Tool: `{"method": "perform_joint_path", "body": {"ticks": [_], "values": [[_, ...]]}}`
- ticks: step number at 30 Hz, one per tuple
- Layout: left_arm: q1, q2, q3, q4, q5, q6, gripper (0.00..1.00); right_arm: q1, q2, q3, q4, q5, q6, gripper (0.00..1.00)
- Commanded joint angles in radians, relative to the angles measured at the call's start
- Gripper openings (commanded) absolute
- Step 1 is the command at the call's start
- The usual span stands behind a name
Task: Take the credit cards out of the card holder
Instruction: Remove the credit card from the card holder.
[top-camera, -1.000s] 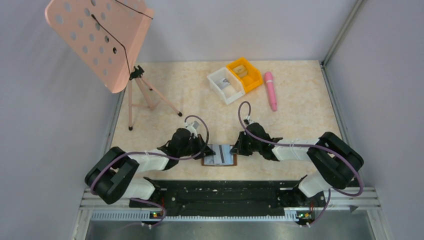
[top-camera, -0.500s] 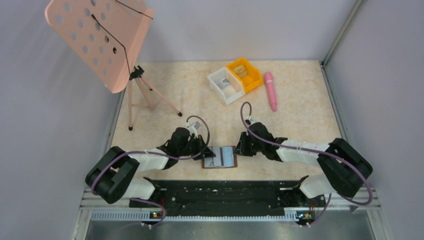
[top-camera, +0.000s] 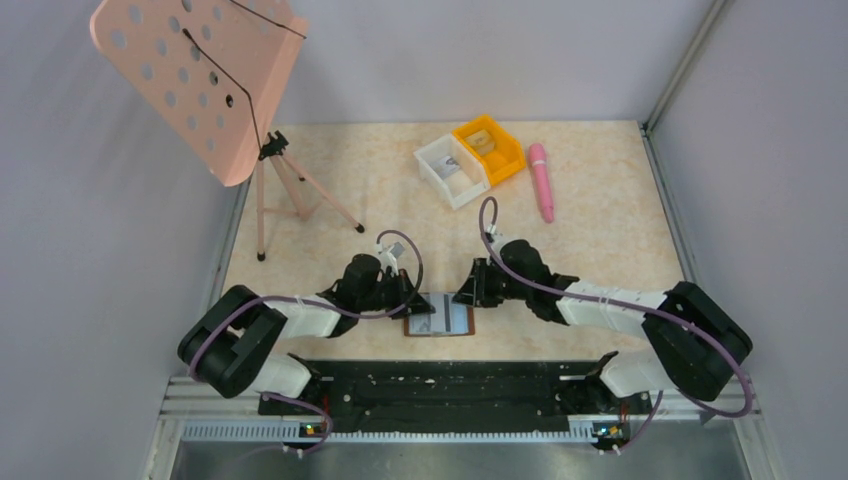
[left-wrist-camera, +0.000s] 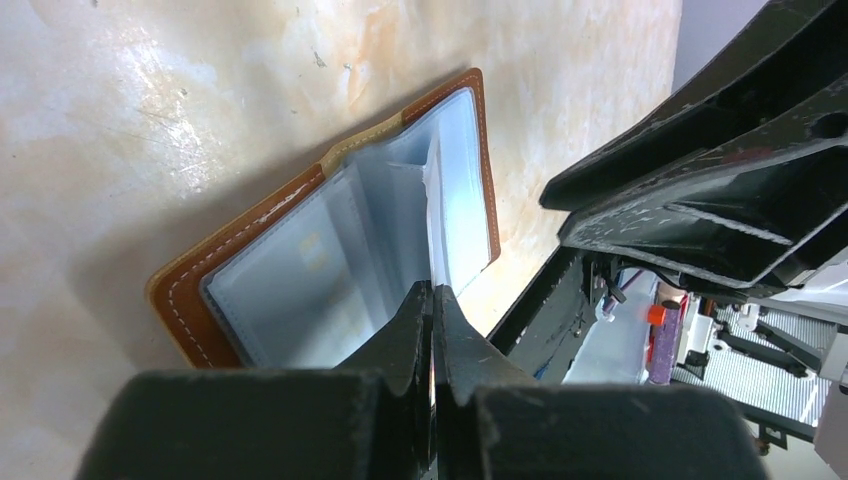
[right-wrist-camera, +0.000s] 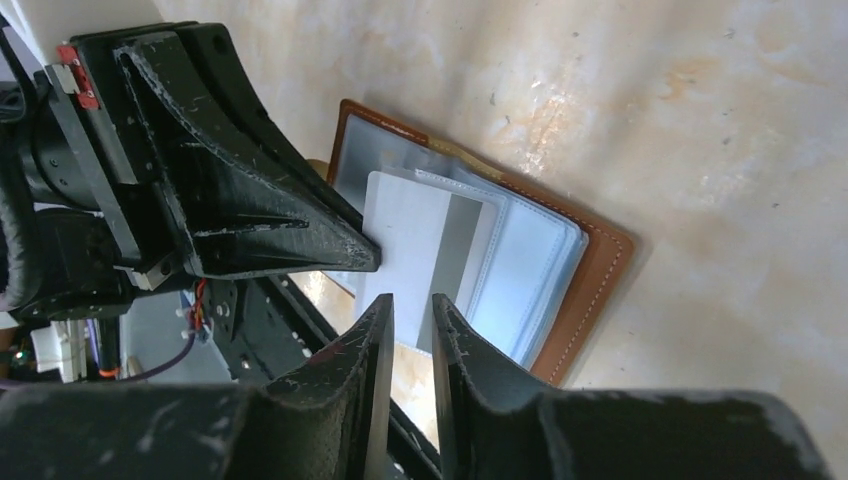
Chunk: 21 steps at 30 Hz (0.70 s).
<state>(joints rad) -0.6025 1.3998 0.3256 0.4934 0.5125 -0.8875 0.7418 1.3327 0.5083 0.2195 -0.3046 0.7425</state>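
Observation:
The card holder (top-camera: 458, 324) lies open on the table near the front edge, brown leather outside (right-wrist-camera: 592, 285) with pale blue-grey pockets inside (left-wrist-camera: 290, 280). A whitish credit card (right-wrist-camera: 405, 250) with a grey stripe sticks out of the pockets toward the front. My left gripper (top-camera: 412, 298) is at the holder's left side, shut on the card's edge, which shows edge-on in the left wrist view (left-wrist-camera: 432, 205) above the jaw tips (left-wrist-camera: 433, 292). My right gripper (top-camera: 466, 292) hovers over the holder's right part, its jaws (right-wrist-camera: 412, 305) a narrow gap apart and empty.
A white bin (top-camera: 452, 172) and an orange bin (top-camera: 490, 148) stand at the back, a pink pen (top-camera: 541, 180) to their right. A pink music stand (top-camera: 200, 80) on a tripod stands at the back left. The black base rail (top-camera: 440, 385) runs just in front of the holder.
My right gripper has moved left and slightly back over the holder's right side. My left gripper has shifted slightly right, staying at the holder's left edge.

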Motion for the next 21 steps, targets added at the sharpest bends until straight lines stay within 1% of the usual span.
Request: {"method": "perform_joint_path", "body": {"ticks": [1,5,7,9,16,21], "values": [[0.006,0.01,0.003,0.066,0.012,-0.005,0.0,-0.007,0.065,0.015,0.106,-0.078,-0.008,0.19],[0.006,0.026,0.018,0.04,0.006,0.0,0.01,-0.007,0.124,0.024,0.112,-0.071,0.003,0.17],[0.006,0.037,0.024,0.035,0.002,-0.004,0.09,-0.007,0.151,0.02,0.126,-0.072,0.013,0.17],[0.006,0.045,0.024,0.037,-0.002,-0.009,0.11,-0.007,0.171,0.015,0.146,-0.074,0.022,0.17],[0.006,0.048,0.022,0.043,-0.002,-0.006,0.14,-0.007,0.201,0.012,0.155,-0.063,0.03,0.16],[0.005,0.026,0.011,0.04,-0.018,-0.007,0.19,-0.007,0.203,0.014,0.142,-0.049,0.028,0.16]]}}
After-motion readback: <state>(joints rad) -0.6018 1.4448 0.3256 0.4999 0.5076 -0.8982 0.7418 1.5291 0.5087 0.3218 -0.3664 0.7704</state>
